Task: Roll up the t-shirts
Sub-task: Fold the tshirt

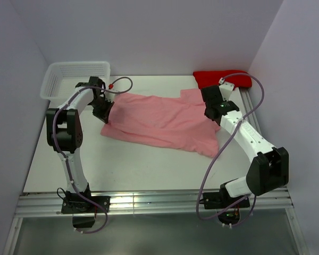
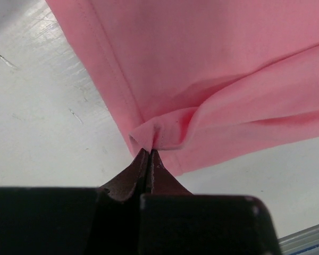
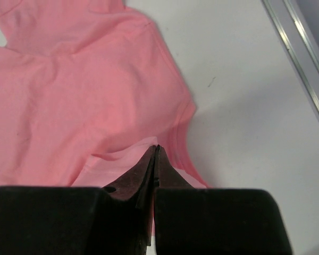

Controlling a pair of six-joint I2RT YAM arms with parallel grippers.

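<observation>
L claw (image 2: 149, 155) is clenched on a puckered fold at a corner of the shirt (image 1: 159, 119), by a stitched hem. R claw (image 3: 157, 151) is clenched too, tips at the opposite edge w/ creases drawn toward them, so cloth appears nipped there as well. Shirt is spread across mid surface (image 1: 149, 170) between both claws, w/ basket (image 1: 77, 65) at back left and red cloth (image 1: 218, 78) at back right. Fabric is judged light, soft and limp: it will likely sag and bunch where unsupported, and thin pinches may slip. Best taken at hems or seams, two corners of one edge. It is seen as plain light pink, short-sleeved, unmarked, w/ diagonal wrinkles
</observation>
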